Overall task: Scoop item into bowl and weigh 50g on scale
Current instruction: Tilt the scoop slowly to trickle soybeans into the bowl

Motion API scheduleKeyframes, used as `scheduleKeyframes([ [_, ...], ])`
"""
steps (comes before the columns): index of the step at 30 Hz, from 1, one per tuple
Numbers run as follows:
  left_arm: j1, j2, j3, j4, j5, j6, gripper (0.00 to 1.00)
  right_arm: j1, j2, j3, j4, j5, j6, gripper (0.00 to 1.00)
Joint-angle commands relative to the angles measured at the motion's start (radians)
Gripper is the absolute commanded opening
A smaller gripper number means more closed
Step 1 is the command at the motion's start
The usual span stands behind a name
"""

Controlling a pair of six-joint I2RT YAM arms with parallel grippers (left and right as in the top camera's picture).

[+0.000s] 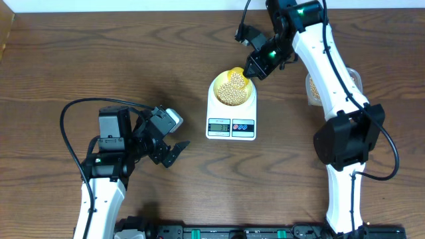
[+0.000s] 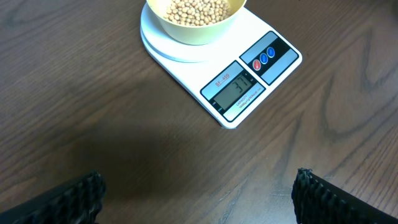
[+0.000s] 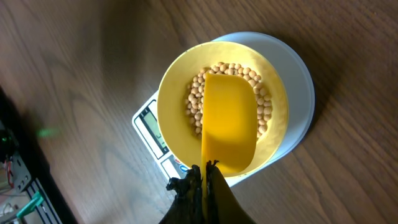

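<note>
The white scale [image 1: 231, 126] stands mid-table with the pale yellow bowl [image 1: 216, 87] on it, holding many tan beans [image 1: 230, 93]. My right gripper [image 1: 257, 66] is shut on the handle of a bright yellow scoop [image 1: 237, 78], whose blade hangs over the bowl. In the right wrist view the scoop [image 3: 229, 124] covers the beans [image 3: 194, 102] inside the bowl [image 3: 171, 99], with my right gripper [image 3: 207, 169] clamped on its handle. The left wrist view shows the scale [image 2: 261, 68], its display reading about 37, and the bowl [image 2: 193, 31]. My left gripper [image 2: 199, 193] is open and empty above the bare table.
A clear tub with more beans [image 1: 312, 89] stands to the right of the scale, partly hidden behind my right arm. My left gripper [image 1: 174, 151] hovers to the left of the scale.
</note>
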State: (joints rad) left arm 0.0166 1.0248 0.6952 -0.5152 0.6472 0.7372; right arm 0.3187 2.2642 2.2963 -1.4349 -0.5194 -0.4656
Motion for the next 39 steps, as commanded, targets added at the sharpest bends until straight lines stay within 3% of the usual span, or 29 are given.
scheduleKeyframes([
  [1, -0.002, 0.0, 0.004, 0.001, -0.005, 0.01, 0.98, 0.023, 0.004, 0.023, -0.001, 0.016, -0.034, 0.01],
  [39, -0.002, 0.0, 0.004, 0.001, -0.005, 0.01, 0.98, 0.018, 0.004, 0.028, -0.006, -0.018, -0.048, 0.01],
])
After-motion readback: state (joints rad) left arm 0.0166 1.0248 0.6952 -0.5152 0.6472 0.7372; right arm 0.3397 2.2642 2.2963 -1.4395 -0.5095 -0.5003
